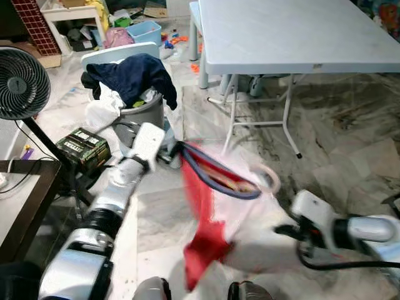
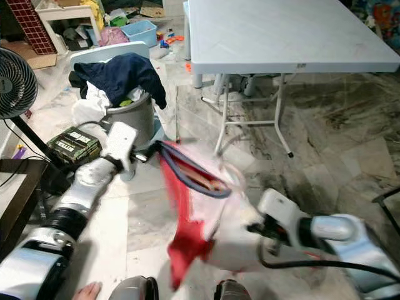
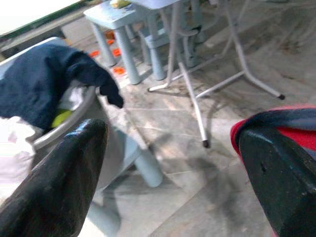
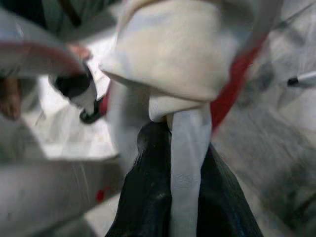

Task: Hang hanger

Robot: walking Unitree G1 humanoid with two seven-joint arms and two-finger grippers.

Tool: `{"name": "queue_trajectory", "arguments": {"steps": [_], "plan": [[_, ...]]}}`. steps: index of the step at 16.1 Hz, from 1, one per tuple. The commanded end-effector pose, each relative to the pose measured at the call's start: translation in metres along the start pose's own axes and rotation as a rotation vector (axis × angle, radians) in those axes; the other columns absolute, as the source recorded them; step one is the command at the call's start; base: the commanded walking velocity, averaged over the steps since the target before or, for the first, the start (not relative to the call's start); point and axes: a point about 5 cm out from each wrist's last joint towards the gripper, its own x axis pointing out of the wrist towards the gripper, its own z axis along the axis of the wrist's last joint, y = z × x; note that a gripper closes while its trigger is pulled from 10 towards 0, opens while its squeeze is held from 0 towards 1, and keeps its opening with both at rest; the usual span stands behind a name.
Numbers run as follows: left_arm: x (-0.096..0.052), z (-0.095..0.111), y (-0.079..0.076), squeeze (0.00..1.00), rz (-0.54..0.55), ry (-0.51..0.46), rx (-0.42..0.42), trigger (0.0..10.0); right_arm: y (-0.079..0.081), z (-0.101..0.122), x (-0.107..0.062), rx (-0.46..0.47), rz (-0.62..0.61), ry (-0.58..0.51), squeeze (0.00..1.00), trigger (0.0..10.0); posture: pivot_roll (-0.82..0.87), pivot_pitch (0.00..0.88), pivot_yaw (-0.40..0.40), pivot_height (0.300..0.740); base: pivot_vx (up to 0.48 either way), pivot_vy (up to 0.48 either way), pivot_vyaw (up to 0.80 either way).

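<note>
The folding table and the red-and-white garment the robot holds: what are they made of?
Folding table: pale moulded plastic top, matte and lightly textured, on thin white metal tube legs. Red-and-white garment: soft cloth, since it hangs limp and folds; blurred, so the weave is unclear. The right claw pinches a white strip of it.

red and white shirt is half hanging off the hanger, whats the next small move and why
Probably lift the right gripper, shut on the white cloth, to draw the shirt up over the hanger. The left gripper is open, with one finger hooked in the dark collar, and the garment sags toward the floor. The frames are blurred, so this is tentative.
</note>
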Motion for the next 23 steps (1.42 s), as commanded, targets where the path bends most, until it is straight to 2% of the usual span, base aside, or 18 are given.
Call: {"name": "queue_trajectory", "arguments": {"steps": [1, 3, 7, 8, 10, 13, 15, 16, 18, 19, 20, 22, 23], "plan": [[-0.002, -0.001, 0.010, 0.00, 0.034, 0.006, 0.009, 10.0, 0.001, 0.001, -0.007, -0.030, 0.045, -0.019, 0.00, 10.0, -0.03, 0.065, 0.001, 0.740, 0.000, 0.000, 0.00], [-0.004, -0.003, 0.013, 0.00, 0.043, 0.013, 0.013, 10.0, -0.002, 0.009, -0.020, -0.035, 0.078, -0.085, 0.00, 10.0, -0.03, 0.065, 0.001, 0.740, 0.000, 0.000, 0.00], [-0.005, -0.007, 0.014, 0.00, 0.038, 0.035, -0.005, 10.0, -0.016, 0.043, -0.045, -0.034, 0.062, -0.300, 0.00, 10.0, -0.04, 0.071, 0.005, 0.740, 0.000, 0.000, 0.00], [-0.004, -0.009, 0.011, 0.00, 0.016, 0.050, 0.004, 10.0, -0.016, 0.052, -0.050, -0.042, 0.078, -0.346, 0.00, 10.0, -0.04, 0.071, 0.005, 0.740, 0.000, 0.000, 0.00], [-0.004, -0.012, 0.009, 0.00, 0.000, 0.065, -0.048, 10.0, -0.012, 0.051, -0.053, -0.095, 0.113, -0.301, 0.00, 10.0, -0.04, 0.071, 0.005, 0.740, 0.000, 0.000, 0.00], [-0.003, -0.004, 0.021, 0.00, 0.055, 0.032, -0.047, 10.0, 0.005, 0.010, -0.044, -0.174, 0.219, -0.021, 0.00, 10.0, -0.04, 0.071, 0.003, 0.740, 0.000, 0.000, 0.00], [-0.004, 0.001, 0.026, 0.00, 0.074, 0.014, -0.052, 10.0, -0.004, -0.004, -0.038, -0.213, 0.135, 0.068, 0.00, 10.0, -0.04, 0.071, 0.004, 0.740, 0.000, 0.000, 0.00], [-0.004, 0.003, 0.027, 0.00, 0.080, 0.005, -0.059, 10.0, -0.010, -0.004, -0.035, -0.229, 0.090, 0.068, 0.00, 10.0, -0.04, 0.071, 0.004, 0.740, 0.000, 0.000, 0.00], [-0.003, 0.003, 0.025, 0.00, 0.067, 0.006, -0.060, 10.0, -0.023, 0.011, -0.029, -0.253, -0.034, -0.032, 0.00, 10.0, -0.04, 0.072, 0.003, 0.740, 0.000, 0.000, 0.00], [-0.003, 0.003, 0.025, 0.00, 0.065, 0.005, -0.061, 10.0, -0.024, 0.012, -0.029, -0.257, -0.048, -0.037, 0.00, 10.0, -0.04, 0.072, 0.003, 0.740, 0.000, 0.000, 0.00], [-0.004, 0.001, 0.022, 0.00, 0.062, 0.011, -0.063, 10.0, -0.038, 0.025, -0.029, -0.299, -0.149, -0.116, 0.00, 10.0, -0.04, 0.072, 0.003, 0.740, 0.000, 0.000, 0.00], [-0.004, -0.002, 0.019, 0.00, 0.058, 0.020, -0.066, 10.0, -0.041, 0.033, -0.032, -0.296, -0.153, -0.163, 0.00, 10.0, -0.04, 0.072, 0.003, 0.740, 0.000, 0.000, 0.00], [-0.005, -0.004, 0.020, 0.00, 0.062, 0.027, -0.067, 10.0, -0.036, 0.035, -0.034, -0.288, -0.107, -0.174, 0.00, 10.0, -0.04, 0.074, 0.000, 0.740, 0.000, 0.000, 0.00]]}}
